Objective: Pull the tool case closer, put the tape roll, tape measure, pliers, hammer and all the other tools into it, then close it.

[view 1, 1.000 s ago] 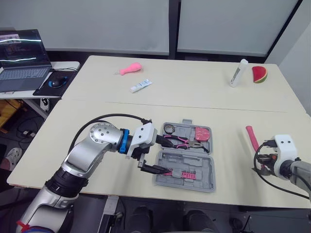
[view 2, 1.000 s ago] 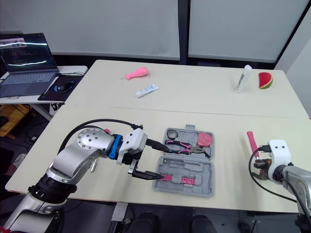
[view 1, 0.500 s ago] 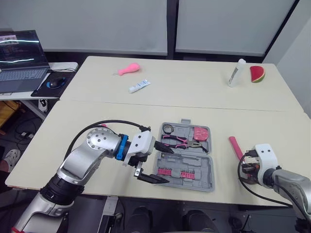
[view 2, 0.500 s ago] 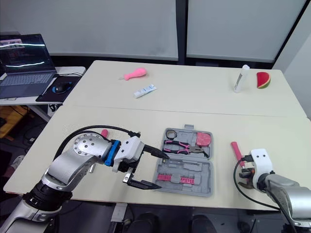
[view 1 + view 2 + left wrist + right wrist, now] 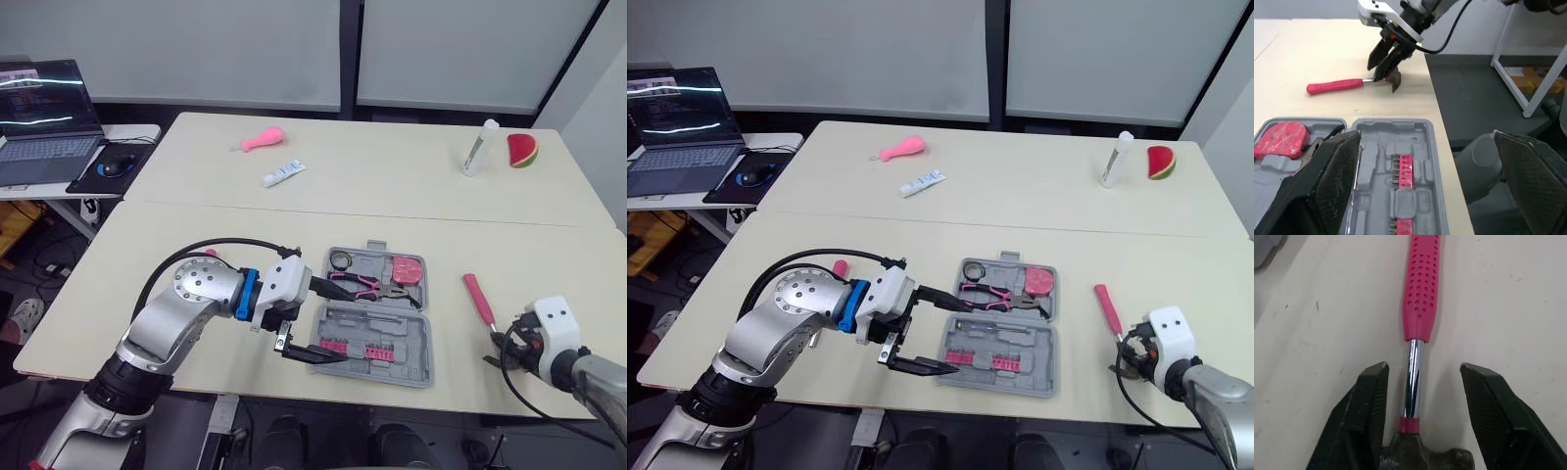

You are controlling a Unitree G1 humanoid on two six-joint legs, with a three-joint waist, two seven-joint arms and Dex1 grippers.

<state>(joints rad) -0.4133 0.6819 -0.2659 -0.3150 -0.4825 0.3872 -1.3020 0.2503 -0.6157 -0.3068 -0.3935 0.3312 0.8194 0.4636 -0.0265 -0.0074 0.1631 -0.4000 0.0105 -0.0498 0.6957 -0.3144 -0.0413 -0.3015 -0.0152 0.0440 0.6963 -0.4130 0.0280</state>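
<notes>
This looks like an office-style lab or test room. Two pale tables stand pushed edge to edge in the middle, over a dark floor. At the far left is a smaller white desk with an open laptop, its screen lit with lines of text, and a mouse on a dark mat — a work station. Loose cables lie on the floor beneath that desk. Pale blinds or panels cover the far wall. Odd props sit well apart on the far table — a toy watermelon slice, a white bottle, a small tube and a pink toy.
</notes>
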